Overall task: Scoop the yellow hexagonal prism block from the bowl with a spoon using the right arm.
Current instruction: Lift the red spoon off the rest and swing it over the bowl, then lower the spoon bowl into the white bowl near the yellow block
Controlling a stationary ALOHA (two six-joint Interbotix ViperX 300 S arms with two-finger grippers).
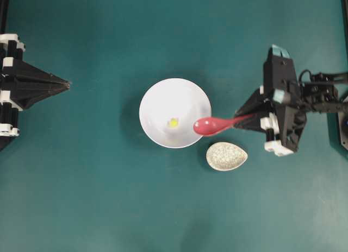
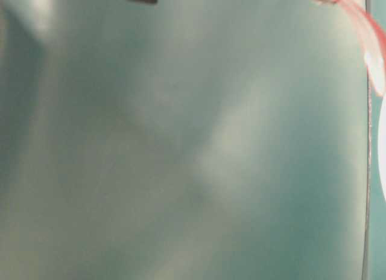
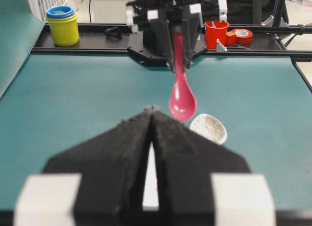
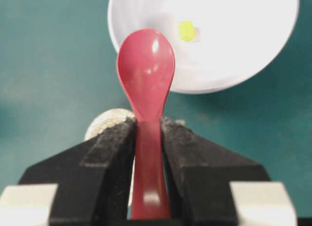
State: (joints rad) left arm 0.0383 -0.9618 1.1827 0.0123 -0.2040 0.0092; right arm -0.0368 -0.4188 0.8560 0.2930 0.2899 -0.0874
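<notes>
One step done: spoon pickup complete; scooping not yet begun, by my judgement.
Right claw (image 4: 146, 131): jaws closed on the handle of the pink-red spoon (image 1: 213, 125), firm grip on both sides.
Spoon position: scoop held raised at the near rim of the white bowl (image 1: 157, 102), hollow side up, empty.
Yellow block (image 1: 173, 122): lying on the bowl floor, just beside the scoop but apart from it.
Speckled dish (image 1: 227, 156): just beside the bowl, under the handle line, not involved.
Left claw (image 1: 65, 86): closed to a point, holding nothing, well apart from the bowl.
Remaining: lower the scoop in, slide under the block, lift out.
</notes>
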